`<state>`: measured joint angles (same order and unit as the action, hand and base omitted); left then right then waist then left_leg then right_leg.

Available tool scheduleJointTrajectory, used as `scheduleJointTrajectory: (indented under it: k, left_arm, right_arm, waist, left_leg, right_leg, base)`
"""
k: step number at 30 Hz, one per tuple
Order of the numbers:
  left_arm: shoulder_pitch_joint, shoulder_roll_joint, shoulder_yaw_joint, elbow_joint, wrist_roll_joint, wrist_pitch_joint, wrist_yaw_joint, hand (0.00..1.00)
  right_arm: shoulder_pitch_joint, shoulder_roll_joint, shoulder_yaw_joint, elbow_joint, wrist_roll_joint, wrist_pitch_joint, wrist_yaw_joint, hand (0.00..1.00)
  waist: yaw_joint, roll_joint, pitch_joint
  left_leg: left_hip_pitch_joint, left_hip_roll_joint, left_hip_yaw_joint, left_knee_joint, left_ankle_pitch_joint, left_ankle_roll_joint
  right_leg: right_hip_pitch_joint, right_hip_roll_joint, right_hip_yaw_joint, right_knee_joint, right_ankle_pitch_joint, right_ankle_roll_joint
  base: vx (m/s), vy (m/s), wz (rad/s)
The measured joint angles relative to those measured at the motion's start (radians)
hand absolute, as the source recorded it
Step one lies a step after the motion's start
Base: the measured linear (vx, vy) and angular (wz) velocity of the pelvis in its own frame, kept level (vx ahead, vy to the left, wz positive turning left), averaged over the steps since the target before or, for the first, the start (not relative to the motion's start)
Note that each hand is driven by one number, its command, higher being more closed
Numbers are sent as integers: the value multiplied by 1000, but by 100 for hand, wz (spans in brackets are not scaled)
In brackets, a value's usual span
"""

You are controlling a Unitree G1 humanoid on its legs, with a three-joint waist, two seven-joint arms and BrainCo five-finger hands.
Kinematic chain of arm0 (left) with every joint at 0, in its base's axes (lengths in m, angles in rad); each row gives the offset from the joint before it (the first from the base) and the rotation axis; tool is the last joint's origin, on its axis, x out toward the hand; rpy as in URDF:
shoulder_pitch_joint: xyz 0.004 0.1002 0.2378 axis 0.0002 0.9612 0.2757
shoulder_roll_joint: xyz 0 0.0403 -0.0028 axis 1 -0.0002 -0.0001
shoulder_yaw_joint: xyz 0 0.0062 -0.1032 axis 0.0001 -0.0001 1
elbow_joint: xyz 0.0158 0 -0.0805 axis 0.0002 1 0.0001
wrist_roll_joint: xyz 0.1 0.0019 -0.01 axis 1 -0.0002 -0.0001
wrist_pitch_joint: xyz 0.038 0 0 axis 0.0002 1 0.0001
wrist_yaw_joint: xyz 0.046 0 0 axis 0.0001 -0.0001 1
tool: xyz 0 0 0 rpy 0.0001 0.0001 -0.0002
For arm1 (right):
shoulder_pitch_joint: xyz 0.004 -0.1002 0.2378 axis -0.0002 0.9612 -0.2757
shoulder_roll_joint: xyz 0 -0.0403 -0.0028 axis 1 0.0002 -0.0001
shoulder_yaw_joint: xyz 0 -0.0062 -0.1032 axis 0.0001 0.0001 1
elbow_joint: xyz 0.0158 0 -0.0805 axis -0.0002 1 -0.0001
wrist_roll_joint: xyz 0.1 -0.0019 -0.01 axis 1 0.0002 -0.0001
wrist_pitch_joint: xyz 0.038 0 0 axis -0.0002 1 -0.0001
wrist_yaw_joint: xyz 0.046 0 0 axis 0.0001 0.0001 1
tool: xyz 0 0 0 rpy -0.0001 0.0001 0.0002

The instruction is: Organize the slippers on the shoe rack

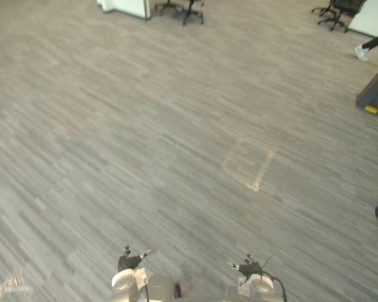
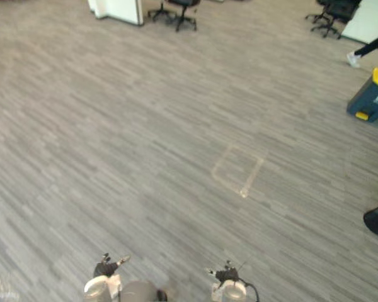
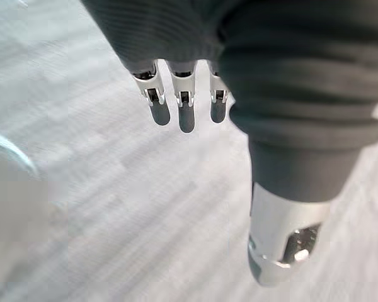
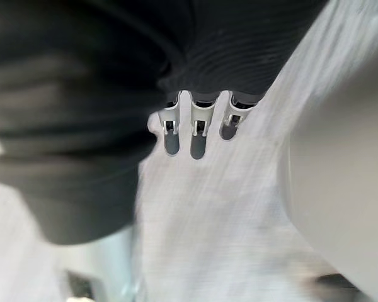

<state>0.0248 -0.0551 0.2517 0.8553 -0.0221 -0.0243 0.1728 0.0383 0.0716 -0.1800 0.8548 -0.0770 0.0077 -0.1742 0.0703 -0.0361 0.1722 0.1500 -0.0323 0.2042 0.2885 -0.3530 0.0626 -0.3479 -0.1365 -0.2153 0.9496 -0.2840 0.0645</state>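
Left hand [image 3: 186, 116], right hand [image 4: 198, 141]: fingers straight, empty, over bare floor [image 1: 176, 126]. Can't tell where slippers or shoe rack are. Risk: I steer blind, clip yellow-topped bin [image 1: 375, 94] or person's leg [image 1: 377, 41].

The left hand [image 3: 186, 114] and the right hand [image 4: 198, 137] both hang downward with fingers straight and relaxed

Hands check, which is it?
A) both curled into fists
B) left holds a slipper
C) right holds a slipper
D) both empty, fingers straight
D: the wrist views show the left hand and the right hand with fingers straight, nothing held, and bare floor past them.
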Motion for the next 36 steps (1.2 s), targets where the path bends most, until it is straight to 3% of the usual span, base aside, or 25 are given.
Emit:
scheduleJointTrajectory:
  k: [2, 4, 6, 7, 8, 9, 10, 11, 12, 13, 14, 16, 18, 21, 22, 23, 24, 27, 28, 29, 31, 33, 35, 36]
  left_arm:
    - [-8, 3, -8, 23, 0, 3, 0, 0]
    - [-3, 7, -31, 35, 2, 4, -1, 0]
    - [-1, 3, -41, 44, 15, 7, -3, 0]
    - [-6, -2, -41, 44, 23, 6, -3, 0]
    - [-8, -1, -34, 46, 30, 7, -3, 0]
    - [-10, -2, -23, 47, 36, 9, -3, 0]
    - [-12, -13, 20, 49, 42, 13, -2, 0]
    - [1, -17, 41, 48, 44, 15, -3, 0]
    - [9, -15, 46, 45, 46, 14, -3, 0]
    - [17, -5, 45, 39, 48, 14, -3, 0]
    - [22, 3, 42, 17, 47, 13, -3, 0]
    - [41, 5, 44, -21, 47, 5, -3, 0]
    - [64, 7, 46, -43, 39, -7, -3, 0]
    - [66, -6, 47, -51, 36, -22, -3, 0]
    - [69, -11, 47, -47, 19, -28, -2, 0]
    - [67, -2, 52, -46, 12, -31, -3, 0]
    - [67, 9, 69, -42, 12, -28, -2, 0]
    - [72, 15, 108, -30, 6, -23, 0, 0]
    - [69, 20, 107, -14, 0, -15, 0, 0]
    - [65, 21, 105, 5, 0, -9, 0, 0]
    - [52, 15, 96, 32, 0, -5, 0, 0]
    - [38, 20, 81, 41, 0, -3, 0, 0]
    - [21, 23, 65, 47, 0, -2, -1, 0]
    - [20, 19, 57, 48, 0, -3, -2, 0]
  right_arm:
    - [-10, -1, -18, -5, 0, 0, 0, 0]
    - [-16, -1, -48, 3, -1, 1, 1, 0]
    - [-17, -4, -65, 6, -1, 6, 0, 0]
    - [-18, -5, -88, 3, -2, 10, 1, 0]
    - [-26, 1, -90, -3, -2, 11, 2, 0]
    - [-27, 2, -86, -8, -2, 10, 5, 0]
    - [-31, 0, -65, -13, -1, 10, 7, 0]
    - [-33, -1, -36, -9, 1, 14, 7, 0]
    - [-32, 1, -18, -2, 3, 17, 6, 0]
    - [-40, 1, 11, 28, 6, 20, 7, 0]
    - [-42, 1, 29, 39, 10, 25, 8, 0]
    - [-38, 1, 29, 39, 10, 24, 6, 0]
    - [-40, 1, 28, 36, 10, 21, 4, 0]
    - [-27, 1, 29, 38, 10, 22, 1, 0]
    - [-17, 0, 31, 42, 10, 23, 2, 0]
    - [-17, -1, 49, 61, 10, 23, 5, 0]
    - [-10, -1, 62, 74, 9, 29, 8, 0]
    - [-8, -1, 65, 63, 8, 27, 6, 0]
    - [-8, -2, 65, 63, 7, 22, 7, 0]
    - [-7, -2, 60, 63, 5, 19, 7, 0]
    - [2, -1, 38, 49, -1, 18, 8, 0]
    - [3, -1, 34, 27, -3, 12, 6, 0]
    - [1, -1, 20, 21, -4, 11, 6, 0]
    - [-6, -2, 4, 23, -5, 11, 8, 0]
  waist:
    - [-10, -6, 4]
    - [-17, -17, 1]
    - [-34, -15, -7]
    - [-36, 11, -14]
    - [-39, 37, -16]
    - [-42, 45, -14]
    - [-44, 69, 0]
    - [-34, 89, 9]
    - [-30, 97, 12]
    - [-25, 84, 23]
    - [-10, 64, 28]
    - [1, 47, 25]
    - [16, 38, 29]
    - [27, 45, 26]
    - [37, 54, 17]
    - [42, 35, 6]
    - [39, -1, -17]
    - [39, -30, -32]
    - [40, -27, -30]
    - [40, -19, -23]
    - [29, 6, -10]
    - [14, 12, -6]
    - [11, -2, -4]
    - [11, 0, -1]
  left_leg:
    - [72, -1, -5, -78, -8, -13]
    - [161, -14, -23, -132, -23, -40]
    - [198, -15, -74, -113, -34, -61]
    - [192, 18, -109, -60, -33, -62]
    - [143, 50, -123, 68, -23, -77]
    - [108, 60, -126, 154, -6, -98]
    - [9, 83, -131, 412, 130, -109]
    - [-71, 109, -130, 620, 340, -130]
    - [-123, 125, -126, 726, 322, -122]
    - [-210, 136, -115, 853, 239, -99]
    - [-285, 137, -99, 878, 181, -82]
    - [-392, 144, -94, 810, 111, -62]
    - [-490, 139, -124, 572, 56, -76]
    - [-551, 95, -239, 280, 107, -106]
    - [-549, 95, -265, 260, 191, -149]
    - [-549, 71, -251, 304, 175, -132]
    - [-545, 54, -198, 343, 109, -103]
    - [-457, 53, -91, 373, 29, -43]
    - [-389, 48, -63, 345, 15, -26]
    - [-308, 36, -56, 283, 12, -20]
    - [-171, 34, -24, 158, 11, -18]
    - [-87, 30, 6, 83, 11, -18]
    - [-1, 17, 43, 1, 9, -23]
    - [43, 14, 65, -48, 9, -24]
  right_leg:
    - [-40, 24, -95, -241, 38, -35]
    - [-51, 76, -145, -533, 140, -73]
    - [-53, 92, -125, -546, 268, -207]
    - [-53, 107, -138, -500, 243, -228]
    - [-33, 133, -151, -492, 203, -225]
    - [-22, 148, -152, -492, 185, -223]
    - [38, 190, -127, -516, 150, -222]
    - [116, 230, -77, -568, 132, -226]
    - [165, 255, -45, -591, 121, -231]
    - [247, 265, 5, -620, 99, -231]
    - [317, 261, 58, -654, 85, -229]
    - [406, 249, 144, -714, 75, -213]
    - [481, 208, 257, -751, 40, -163]
    - [550, 140, 361, -742, -55, -102]
    - [576, 132, 402, -730, -100, -76]
    - [581, 103, 432, -708, -126, -59]
    - [562, 62, 470, -650, -129, -51]
    - [485, 33, 515, -414, -76, 29]
    - [418, 34, 499, -243, -51, 80]
    - [338, 34, 447, -84, -42, 98]
    - [218, 33, 287, 69, -56, 59]
    - [135, 17, 104, 51, -73, 28]
    - [73, -15, -105, -73, -79, -8]
    - [55, -13, -204, -183, -54, -51]
  base:
    - [503, 49, 13]
    - [579, -9, 10]
    - [690, -97, 36]
    - [862, -152, 28]
    - [857, -156, 6]
    - [697, -143, -22]
    - [713, -84, -69]
    - [720, -47, -98]
    - [716, 57, -120]
    - [678, 72, -109]
    - [660, 79, -113]
    - [635, 144, -121]
    - [667, 274, -141]
    - [625, 386, -111]
    - [619, 440, -92]
    - [629, 431, -88]
    - [638, 429, -78]
    - [682, 448, -97]
    - [461, 326, -111]
    - [435, 315, -114]
    - [330, 258, -82]
    - [341, 204, -46]
    - [402, 165, -33]
    - [296, 116, -34]
